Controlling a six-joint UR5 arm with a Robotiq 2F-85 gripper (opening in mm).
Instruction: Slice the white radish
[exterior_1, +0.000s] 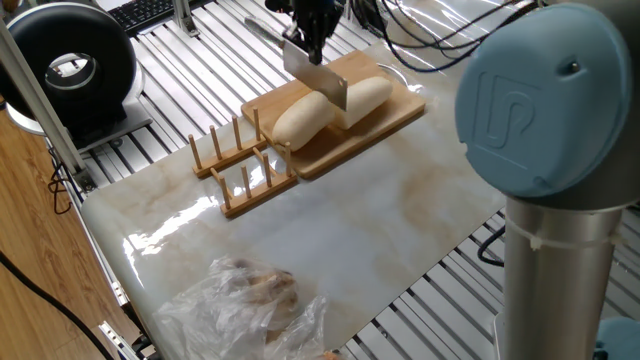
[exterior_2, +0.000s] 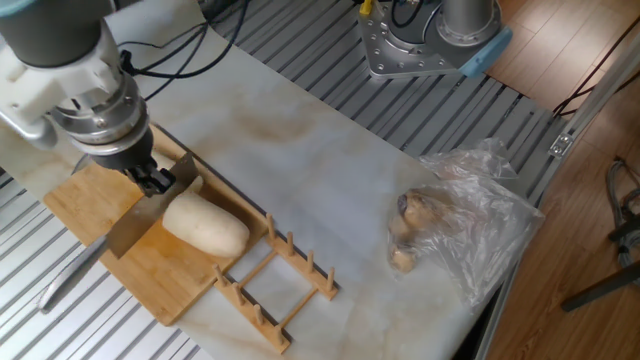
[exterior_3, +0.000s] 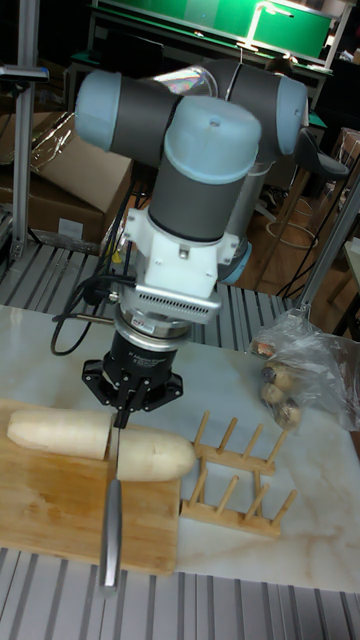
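White radish (exterior_3: 100, 442) lies in two pieces on our cutting board (exterior_3: 50, 525), its cut gap at the middle. Above that gap, at twelve o'clock, our end effector (exterior_3: 122, 405) is pinching the knife (exterior_3: 111, 510), blade raised. We would shift along one piece, keep the blade square, and press straight down. At three o'clock stands the wooden rack (exterior_3: 235, 485).

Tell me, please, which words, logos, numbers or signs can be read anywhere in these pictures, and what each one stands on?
"UR": raised logo on the blue joint cap of the robot arm, in one fixed view.
Keyboard at the top edge of that view: key legends too small to read.
No readable text on the white radish, knife, wooden board, wooden rack or plastic bag.
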